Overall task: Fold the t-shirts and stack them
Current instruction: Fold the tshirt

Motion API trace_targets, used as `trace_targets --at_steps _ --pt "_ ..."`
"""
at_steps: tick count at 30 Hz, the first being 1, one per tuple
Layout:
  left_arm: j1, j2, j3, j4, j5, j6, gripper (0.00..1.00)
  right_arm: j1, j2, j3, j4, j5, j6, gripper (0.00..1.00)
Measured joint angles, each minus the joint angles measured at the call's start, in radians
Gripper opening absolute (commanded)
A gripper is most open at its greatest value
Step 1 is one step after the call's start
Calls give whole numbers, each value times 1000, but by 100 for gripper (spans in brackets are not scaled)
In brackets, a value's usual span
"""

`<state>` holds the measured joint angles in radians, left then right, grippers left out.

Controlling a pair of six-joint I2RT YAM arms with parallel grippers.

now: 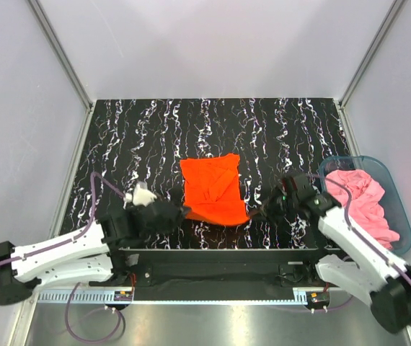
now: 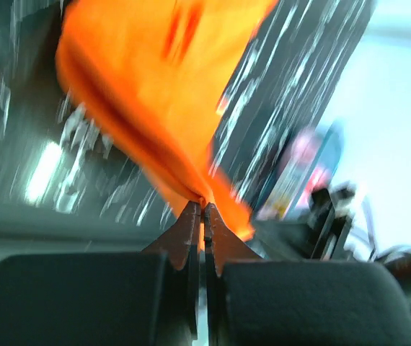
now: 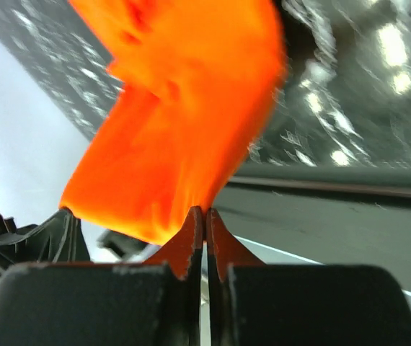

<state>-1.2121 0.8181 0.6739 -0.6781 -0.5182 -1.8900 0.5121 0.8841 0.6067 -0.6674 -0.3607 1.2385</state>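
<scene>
The orange-red t-shirt (image 1: 211, 189) lies partly folded in the middle of the black marbled table, its near edge lifted. My left gripper (image 1: 184, 212) is shut on the shirt's near left corner; in the left wrist view the cloth (image 2: 155, 94) rises from the closed tips (image 2: 204, 203). My right gripper (image 1: 256, 213) is shut on the near right corner; the cloth (image 3: 184, 122) hangs from the closed tips (image 3: 205, 210). The pink t-shirt (image 1: 368, 202) lies crumpled in a bin at the right.
The clear blue bin (image 1: 400, 194) holding the pink shirt stands at the table's right edge, close to my right arm. The table's near edge rail (image 1: 220, 251) runs just below both grippers. White walls enclose the table on the far side and both sides.
</scene>
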Motion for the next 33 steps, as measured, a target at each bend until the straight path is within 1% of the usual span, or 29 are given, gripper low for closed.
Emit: trace_targets --at_steps 3,5,8,10,12,15,19,23,28,31,33 --pt "183 44 56 32 25 135 0 -90 176 127 28 -57 -69 0" --pt "273 85 82 51 48 212 0 -129 293 210 53 -97 -108 0" --pt "440 174 127 100 132 342 0 -164 499 369 72 -160 -174 0" --pt "542 251 164 134 195 423 0 -181 606 457 84 -195 -206 0" --pt "622 328 201 173 251 489 0 -203 685 521 90 -228 -230 0" --pt "714 443 268 217 336 587 0 -243 784 604 96 -272 -258 0" --pt "802 583 379 271 438 681 0 -280 909 723 95 -325 -286 0" --pt "857 732 506 304 529 753 0 -301 1012 815 95 -348 -299 0" --pt "901 922 644 340 630 837 0 -327 1114 886 94 -369 -309 0" --pt "914 992 694 338 671 883 0 -339 1160 917 94 -378 -315 0" --pt "918 1012 713 339 686 911 0 -343 1175 927 95 -387 -319 0"
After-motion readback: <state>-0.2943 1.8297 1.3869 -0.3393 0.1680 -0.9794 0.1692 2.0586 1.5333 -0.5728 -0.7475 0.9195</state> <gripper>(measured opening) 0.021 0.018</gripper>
